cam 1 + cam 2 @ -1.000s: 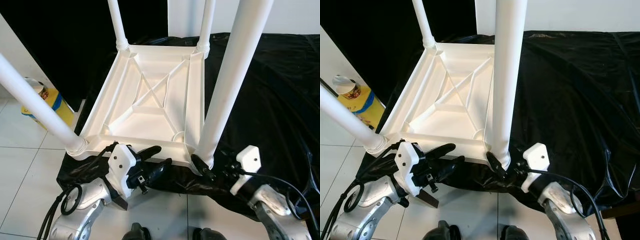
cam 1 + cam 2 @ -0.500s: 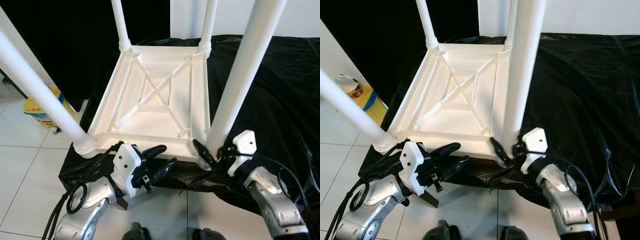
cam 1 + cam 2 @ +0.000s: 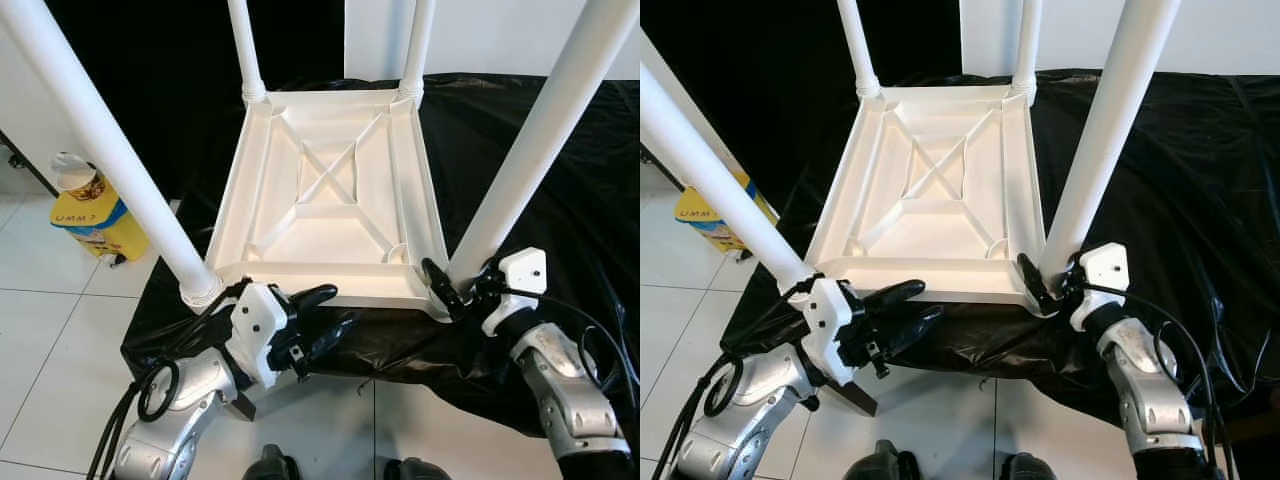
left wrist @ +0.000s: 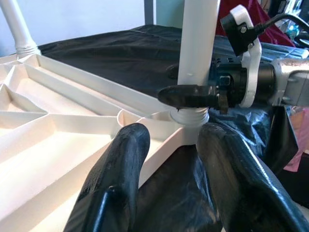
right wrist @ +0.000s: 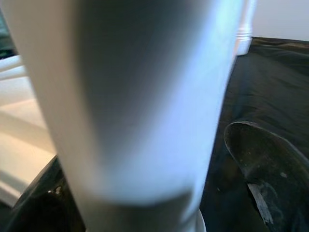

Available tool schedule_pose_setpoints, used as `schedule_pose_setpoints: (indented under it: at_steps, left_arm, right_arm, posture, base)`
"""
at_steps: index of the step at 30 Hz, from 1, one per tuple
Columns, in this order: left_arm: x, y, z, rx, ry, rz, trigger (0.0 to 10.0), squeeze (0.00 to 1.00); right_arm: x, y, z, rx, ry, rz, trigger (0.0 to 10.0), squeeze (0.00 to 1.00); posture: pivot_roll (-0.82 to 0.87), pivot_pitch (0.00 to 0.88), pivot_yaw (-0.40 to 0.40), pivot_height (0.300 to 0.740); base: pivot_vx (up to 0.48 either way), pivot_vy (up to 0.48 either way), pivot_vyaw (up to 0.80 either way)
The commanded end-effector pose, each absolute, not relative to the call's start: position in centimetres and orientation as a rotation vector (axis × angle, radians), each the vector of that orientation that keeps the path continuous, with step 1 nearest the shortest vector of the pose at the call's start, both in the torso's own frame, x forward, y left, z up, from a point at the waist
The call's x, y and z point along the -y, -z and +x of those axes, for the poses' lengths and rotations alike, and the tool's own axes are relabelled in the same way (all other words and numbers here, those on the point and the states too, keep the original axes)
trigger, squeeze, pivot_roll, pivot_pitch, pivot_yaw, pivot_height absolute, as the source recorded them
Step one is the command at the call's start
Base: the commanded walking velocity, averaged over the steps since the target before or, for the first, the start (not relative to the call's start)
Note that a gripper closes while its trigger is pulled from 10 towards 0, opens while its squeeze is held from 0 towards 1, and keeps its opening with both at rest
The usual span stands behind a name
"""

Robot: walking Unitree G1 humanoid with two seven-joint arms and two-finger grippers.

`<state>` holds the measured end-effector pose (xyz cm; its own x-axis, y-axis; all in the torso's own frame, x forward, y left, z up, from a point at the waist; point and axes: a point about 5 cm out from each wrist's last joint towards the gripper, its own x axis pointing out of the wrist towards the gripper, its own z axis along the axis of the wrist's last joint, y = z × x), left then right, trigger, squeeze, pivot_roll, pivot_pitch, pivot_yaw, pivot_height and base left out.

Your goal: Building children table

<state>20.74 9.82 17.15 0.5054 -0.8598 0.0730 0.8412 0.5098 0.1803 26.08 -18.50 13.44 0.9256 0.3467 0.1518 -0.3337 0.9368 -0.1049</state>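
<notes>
A white plastic children's table (image 3: 330,215) lies upside down on a black sheet (image 3: 470,130), with its legs pointing up. My right gripper (image 3: 458,285) is at the base of the near right leg (image 3: 540,140). It is open, one finger (image 4: 188,95) lying across the leg's socket and the other finger (image 5: 260,159) standing a little off the leg. My left gripper (image 3: 325,312) is open at the table's front rim (image 3: 320,278), fingers (image 4: 120,164) apart and holding nothing. The near left leg (image 3: 110,160) rises beside my left arm.
Two far legs (image 3: 243,50) (image 3: 418,45) stand at the back corners. A yellow container (image 3: 90,215) with a round lid sits on the white tile floor (image 3: 50,330) to the left. Black drape hangs behind the table.
The table's near end has swung to the right, so it now lies squarer to me. My right gripper has gone with the near right leg. The left gripper has hardly moved.
</notes>
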Motion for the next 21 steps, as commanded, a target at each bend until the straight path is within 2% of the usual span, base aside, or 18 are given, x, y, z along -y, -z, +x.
schedule_pose_setpoints:
  at_steps: [1,2,3,4,5,16,17,18,19,20,21]
  left_arm:
    - [-9.7,-16.5,21.0,0.132,0.970,0.138,10.0,0.00]
    - [-9.7,-16.5,21.0,0.132,0.970,0.138,10.0,0.00]
    - [-9.6,-16.5,21.1,0.132,0.965,0.138,10.0,0.00]
    - [-9.6,-16.5,21.1,0.132,0.965,0.138,10.0,0.00]
    - [-9.5,-16.5,21.1,0.131,0.958,0.139,10.0,0.00]
    - [-9.3,-16.6,22.0,0.125,0.889,0.126,10.0,0.00]
    - [-9.3,-16.7,22.2,0.126,0.868,0.127,10.0,0.00]
    - [-9.3,-16.7,22.2,0.126,0.868,0.127,10.0,0.00]
    - [-9.3,-16.7,22.4,0.126,0.852,0.126,10.0,0.00]
    - [-9.3,-16.6,22.7,0.126,0.825,0.126,10.0,0.00]
    - [-9.2,-16.6,23.1,0.129,0.785,0.124,10.0,0.00]
  right_arm:
    - [17.6,-13.3,25.7,0.161,-0.366,-0.077,6.1,0.00]
    - [17.6,-13.3,25.7,0.161,-0.366,-0.077,6.1,0.00]
    - [17.2,-13.3,25.5,0.164,-0.368,-0.073,3.5,0.00]
    - [17.2,-13.3,25.5,0.164,-0.368,-0.073,3.5,0.00]
    - [16.8,-13.3,25.4,0.168,-0.370,-0.067,0.0,0.00]
    - [16.6,-13.0,24.4,0.153,-0.262,-0.035,0.0,0.00]
    - [16.5,-12.8,24.2,0.139,-0.221,-0.028,0.9,0.00]
    - [16.5,-12.8,24.2,0.139,-0.221,-0.028,0.9,0.00]
    - [16.4,-12.6,24.0,0.127,-0.188,-0.025,2.7,0.00]
    - [16.2,-12.4,23.9,0.115,-0.140,-0.025,10.0,0.00]
    - [15.8,-12.2,24.0,0.098,-0.084,-0.028,10.0,0.00]
  posture:
    - [0.06,0.097,0.026,0.740]
    - [0.06,0.097,0.026,0.740]
    - [0.06,0.096,0.025,0.740]
    - [0.06,0.096,0.025,0.740]
    - [0.06,0.096,0.025,0.740]
    - [0.05,0.105,0.030,0.740]
    - [0.05,0.107,0.033,0.740]
    - [0.05,0.107,0.033,0.740]
    - [0.05,0.108,0.034,0.740]
    - [0.04,0.108,0.037,0.740]
    - [0.04,0.110,0.041,0.740]
  base:
    - [0.000,0.000,0.00]
    - [0.000,0.000,0.00]
    - [0.000,0.000,0.00]
    - [0.000,0.000,0.00]
    - [0.000,0.000,0.00]
    - [0.000,0.000,0.00]
    - [0.000,0.000,0.00]
    - [0.000,0.000,0.00]
    - [0.000,0.000,0.00]
    - [0.000,0.000,0.00]
    - [0.000,0.000,0.00]
